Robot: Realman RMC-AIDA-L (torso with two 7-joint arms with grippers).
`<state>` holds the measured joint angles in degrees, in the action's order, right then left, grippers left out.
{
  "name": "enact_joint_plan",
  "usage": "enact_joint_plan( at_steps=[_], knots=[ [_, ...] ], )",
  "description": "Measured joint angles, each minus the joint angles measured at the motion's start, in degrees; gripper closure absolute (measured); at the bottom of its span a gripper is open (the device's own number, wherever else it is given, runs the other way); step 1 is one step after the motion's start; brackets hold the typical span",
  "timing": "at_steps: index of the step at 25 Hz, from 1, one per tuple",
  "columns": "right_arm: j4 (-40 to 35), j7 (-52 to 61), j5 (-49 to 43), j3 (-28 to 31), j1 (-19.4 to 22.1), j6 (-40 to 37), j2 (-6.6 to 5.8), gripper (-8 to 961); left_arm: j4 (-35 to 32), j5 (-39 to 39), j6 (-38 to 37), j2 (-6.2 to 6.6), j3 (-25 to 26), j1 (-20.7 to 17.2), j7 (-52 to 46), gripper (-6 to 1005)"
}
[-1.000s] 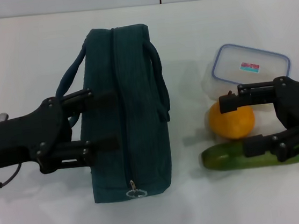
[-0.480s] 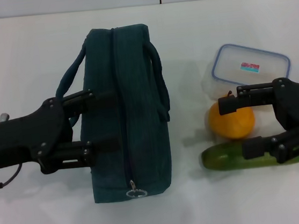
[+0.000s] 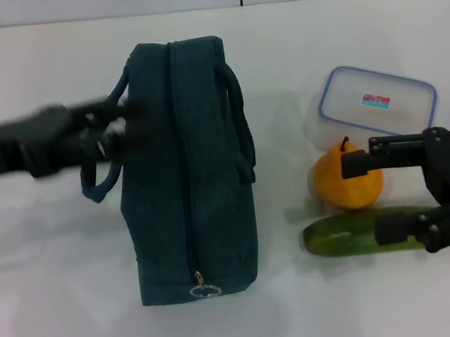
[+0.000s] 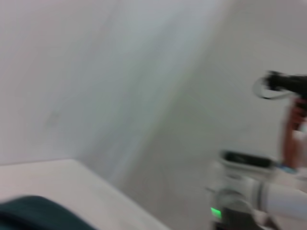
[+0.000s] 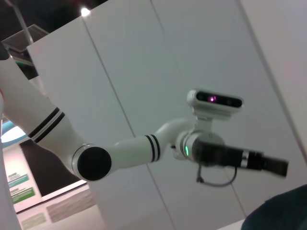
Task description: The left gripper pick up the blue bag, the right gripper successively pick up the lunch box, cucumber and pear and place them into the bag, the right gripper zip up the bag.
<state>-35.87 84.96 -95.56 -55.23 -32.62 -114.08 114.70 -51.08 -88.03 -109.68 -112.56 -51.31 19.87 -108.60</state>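
- Blue bag (image 3: 186,173) lies zipped on the white table (image 3: 49,262); left gripper (image 3: 111,129) sits at its near handle (image 3: 99,170), blurred (spread, not pinching).
- Right gripper (image 3: 370,197), fingers spread and empty, hovers beside the pear (image 3: 346,177) and cucumber (image 3: 354,233); lunch box (image 3: 376,102) lies just behind them.
- Risk: a hold on one strap only could tip the bag; the closed zipper would block loading.
- Since a second ago, the left gripper has shifted from the bag's side to its handle; the right has backed away slightly.
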Motion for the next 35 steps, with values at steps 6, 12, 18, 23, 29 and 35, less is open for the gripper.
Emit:
enact_joint_plan(
  at_steps=[6,12,18,23,29,35],
  knots=[
    [-0.07,-0.54,0.5,0.28,1.68,0.1,-0.02,84,-10.89,-10.8,2.25,-0.31,9.32,2.49,-14.48,154],
    [0.22,-0.66,0.51,0.95,2.14,0.51,0.03,84,-16.19,-18.99,2.95,-0.49,10.9,7.29,-24.79,161],
    [0.2,-1.24,0.53,2.01,2.99,0.72,-0.05,84,-16.76,-26.94,2.99,-1.87,10.64,11.6,-30.21,168],
    [0.32,-1.9,0.53,2.54,3.26,0.79,-0.48,84,-16.79,-30.88,3.18,-2.76,10.61,13.28,-32.83,175],
    [-0.09,-2.17,0.55,2.55,3.27,1.25,-0.71,84,-16.9,-33.74,3.72,-2.86,10.2,14.03,-36.59,182],
    [-0.18,-3.07,0.19,2.5,3.26,2.03,-0.84,84,-19.6,-34.83,3.75,-2.68,7.7,13.63,-40.1,189]
  ],
)
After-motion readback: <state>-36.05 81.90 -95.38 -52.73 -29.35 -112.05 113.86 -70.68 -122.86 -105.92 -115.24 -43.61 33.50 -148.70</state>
